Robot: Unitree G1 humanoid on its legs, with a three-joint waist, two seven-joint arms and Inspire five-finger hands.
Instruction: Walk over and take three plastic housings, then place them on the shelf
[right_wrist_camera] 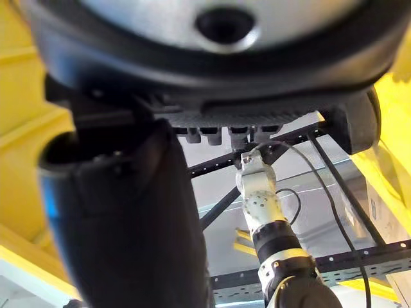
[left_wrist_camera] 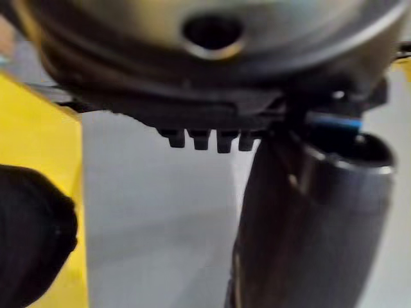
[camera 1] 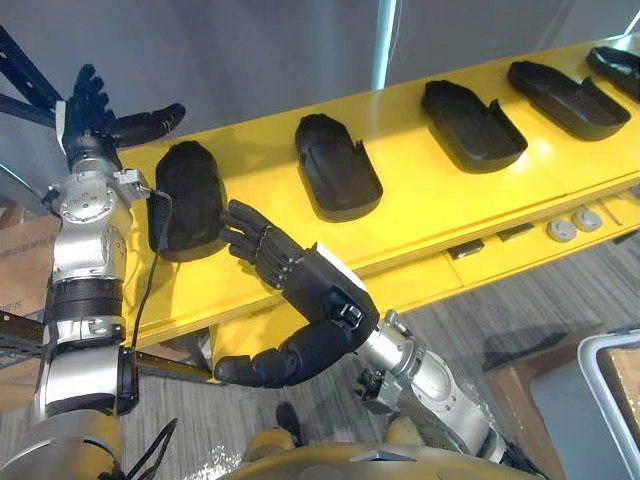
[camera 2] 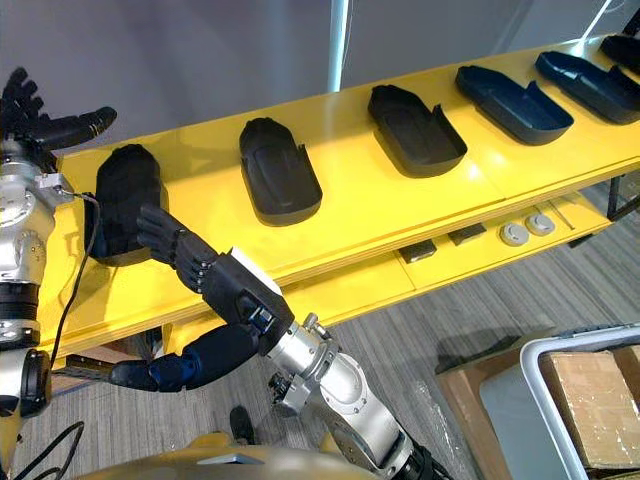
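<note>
Black plastic housings (camera 1: 338,165), shoe-shaped shells, lie in a row on a long yellow work surface (camera 1: 420,195). The row runs from the left of the frame to the upper right, each housing apart from the next.

Leftmost housing (camera 1: 190,195): left of centre in the head views, flat on the surface, gripped by neither hand.

Right hand (camera 1: 325,290): enters from the lower right. Fingers apart and only slightly bent, thumb stretched toward the lower left. Fingertips (camera 1: 238,215) sit at that housing's right edge; touching or just short cannot be told.

Left hand (camera 1: 95,110): raised in the upper left, fingers spread straight, thumb pointing right above the surface's far edge, holding nothing.

Two round grey discs (camera 1: 562,230) sit on a lower yellow ledge at right.
</note>
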